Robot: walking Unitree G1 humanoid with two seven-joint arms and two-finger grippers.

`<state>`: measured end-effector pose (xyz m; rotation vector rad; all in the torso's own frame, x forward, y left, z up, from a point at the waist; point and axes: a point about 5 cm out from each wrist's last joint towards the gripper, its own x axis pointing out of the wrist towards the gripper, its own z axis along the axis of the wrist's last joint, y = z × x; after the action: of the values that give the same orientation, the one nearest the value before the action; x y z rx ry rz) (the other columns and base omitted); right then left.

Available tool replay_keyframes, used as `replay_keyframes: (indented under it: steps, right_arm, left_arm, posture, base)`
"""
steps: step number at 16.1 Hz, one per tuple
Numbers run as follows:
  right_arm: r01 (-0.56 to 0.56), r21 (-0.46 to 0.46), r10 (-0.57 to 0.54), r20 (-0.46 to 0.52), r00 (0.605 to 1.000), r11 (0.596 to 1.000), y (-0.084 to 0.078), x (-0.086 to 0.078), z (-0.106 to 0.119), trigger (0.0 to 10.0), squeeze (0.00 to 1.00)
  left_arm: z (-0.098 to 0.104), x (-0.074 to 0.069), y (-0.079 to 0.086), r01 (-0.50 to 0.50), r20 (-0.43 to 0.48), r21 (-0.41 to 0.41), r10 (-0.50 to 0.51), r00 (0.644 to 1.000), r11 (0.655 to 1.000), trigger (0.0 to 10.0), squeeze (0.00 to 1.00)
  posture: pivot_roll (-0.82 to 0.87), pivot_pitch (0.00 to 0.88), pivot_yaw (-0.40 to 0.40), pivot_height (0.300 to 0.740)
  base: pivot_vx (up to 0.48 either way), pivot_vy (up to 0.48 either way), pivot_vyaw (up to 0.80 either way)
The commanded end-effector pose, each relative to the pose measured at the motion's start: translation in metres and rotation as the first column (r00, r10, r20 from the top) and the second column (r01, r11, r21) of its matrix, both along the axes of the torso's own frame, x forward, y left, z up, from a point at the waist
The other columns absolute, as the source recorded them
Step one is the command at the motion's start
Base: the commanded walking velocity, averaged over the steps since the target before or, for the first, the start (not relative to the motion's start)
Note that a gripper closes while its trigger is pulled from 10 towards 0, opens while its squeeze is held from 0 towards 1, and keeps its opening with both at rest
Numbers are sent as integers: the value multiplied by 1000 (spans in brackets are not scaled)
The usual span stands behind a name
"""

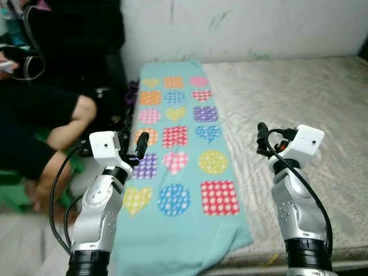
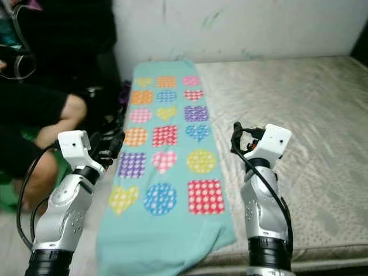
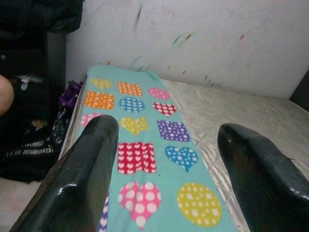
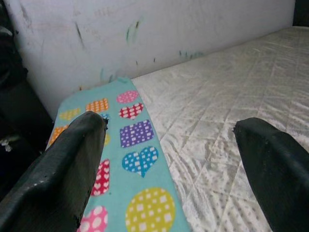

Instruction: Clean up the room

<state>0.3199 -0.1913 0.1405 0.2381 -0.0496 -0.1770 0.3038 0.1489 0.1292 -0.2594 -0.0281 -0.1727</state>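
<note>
Blanket [image 1: 178, 167] lies flat on the mattress [image 1: 299, 98], untouched; I hold both grippers, left [image 3: 164, 159] and right [image 4: 169, 159], fingers apart, above the mattress.

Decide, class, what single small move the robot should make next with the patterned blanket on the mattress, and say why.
Probably lower the left tool onto the teal blanket near its close edge. Both tools, left and right, are open, holding nothing and raised above the mattress. The blanket lies flat along the mattress's left side, nearest the left tool, with its corner draping over the near edge.
</note>
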Motion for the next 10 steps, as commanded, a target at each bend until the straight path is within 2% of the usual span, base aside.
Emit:
replay_keyframes:
  steps: [1, 3, 10]
  right_arm:
    - [5, -4, -5, 0, 1000, 1000, -2, 0, 0, 10000, 0]
    - [1, -9, -1, 0, 1000, 1000, -2, 0, 0, 10000, 0]
    - [-40, -40, 40, -11, 999, 998, 3, 1, -1, 10000, 0]
  left_arm:
    - [3, -1, -1, 8, 6, 2, -8, 1000, 1000, 10000, 0]
    - [3, -1, -1, 9, 7, 0, -9, 1000, 1000, 10000, 0]
    - [3, -2, -1, 3, 12, -4, -3, 1000, 1000, 10000, 0]
  posture:
    - [-121, 0, 79, 740]
    - [-122, 0, 77, 740]
    - [-121, 0, 71, 740]
  base:
    - [-247, 0, 0]
    - [-246, 0, 0]
    - [0, 0, 0]
